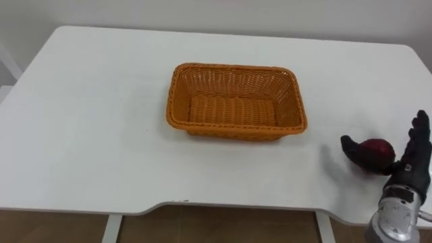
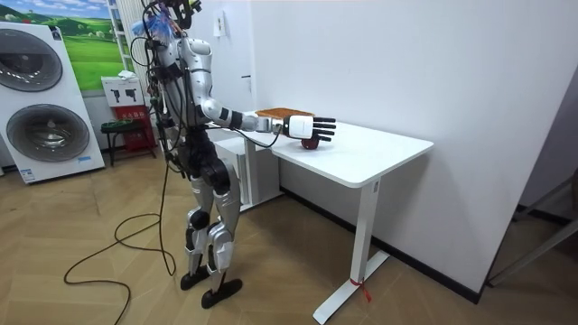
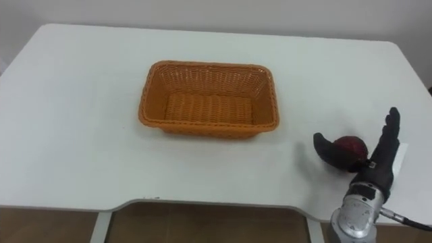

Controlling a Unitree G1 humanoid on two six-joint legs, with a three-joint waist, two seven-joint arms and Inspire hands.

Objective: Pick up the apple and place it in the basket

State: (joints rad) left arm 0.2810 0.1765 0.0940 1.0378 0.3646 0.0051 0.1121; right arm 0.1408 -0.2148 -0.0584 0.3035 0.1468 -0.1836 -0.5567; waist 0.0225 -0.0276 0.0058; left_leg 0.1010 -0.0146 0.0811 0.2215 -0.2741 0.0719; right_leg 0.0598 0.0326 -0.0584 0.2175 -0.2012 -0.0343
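White bench, basket at its middle. We saw the apple on the bench right of the basket, between the thumb and straight fingers of the spread right robot hand. We judged this the grasp step. Next: close, lift, carry left.

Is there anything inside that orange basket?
Nothing: the basket shows its bare woven bottom. Its near wall may cover a thin strip of the bottom. The apple sits outside on the table, between the thumb and fingers of the right hand.
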